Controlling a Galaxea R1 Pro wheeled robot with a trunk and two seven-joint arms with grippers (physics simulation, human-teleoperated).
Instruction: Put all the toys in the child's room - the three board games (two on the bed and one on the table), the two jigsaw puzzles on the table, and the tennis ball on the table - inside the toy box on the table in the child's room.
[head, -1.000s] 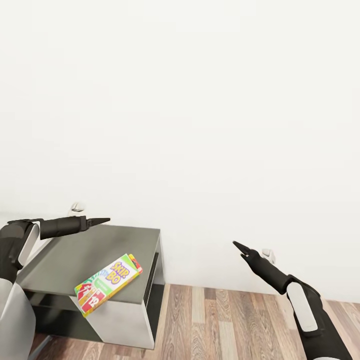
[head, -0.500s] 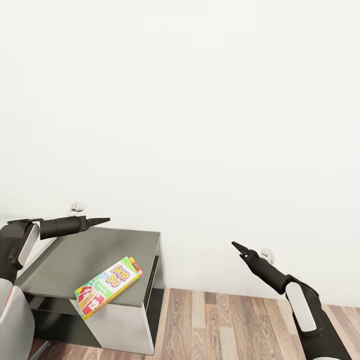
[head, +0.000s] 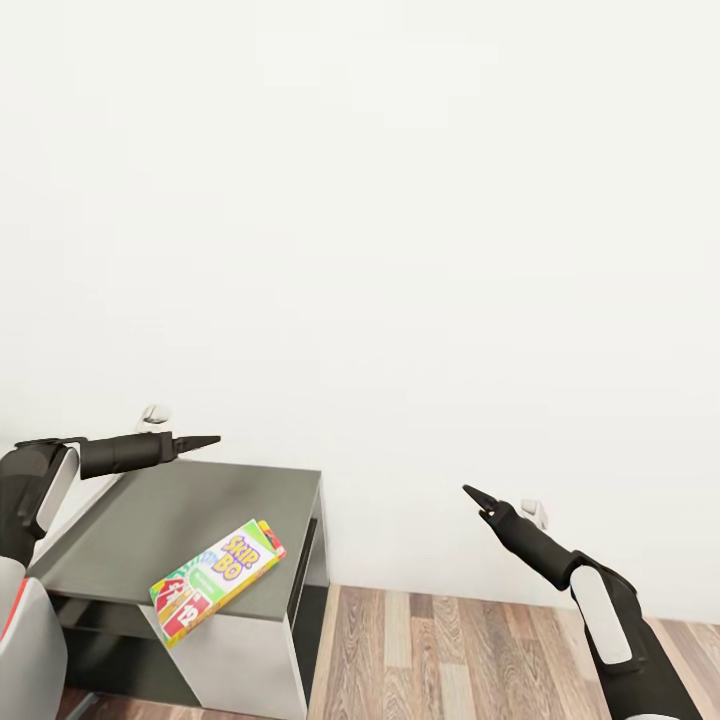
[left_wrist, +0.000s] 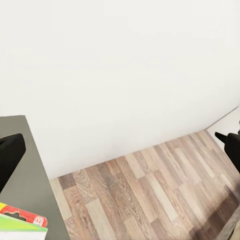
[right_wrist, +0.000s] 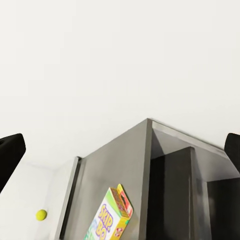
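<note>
- Left gripper hangs above the dark-grey cabinet top; its fingers are wide open and hold nothing.
- Right gripper hangs over the plank floor, also wide open and empty.
- Skip-Bo board game lies flat near the cabinet's front edge; tennis ball rests on the pale table beyond.
- We judge this an approach step: next, with the left gripper already open, descend on the box.

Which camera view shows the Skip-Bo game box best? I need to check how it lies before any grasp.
The head view: the whole board game lies flat near the front edge of the dark cabinet top. The right wrist view shows the box cut off by the frame edge. The left wrist view catches just a corner.
</note>
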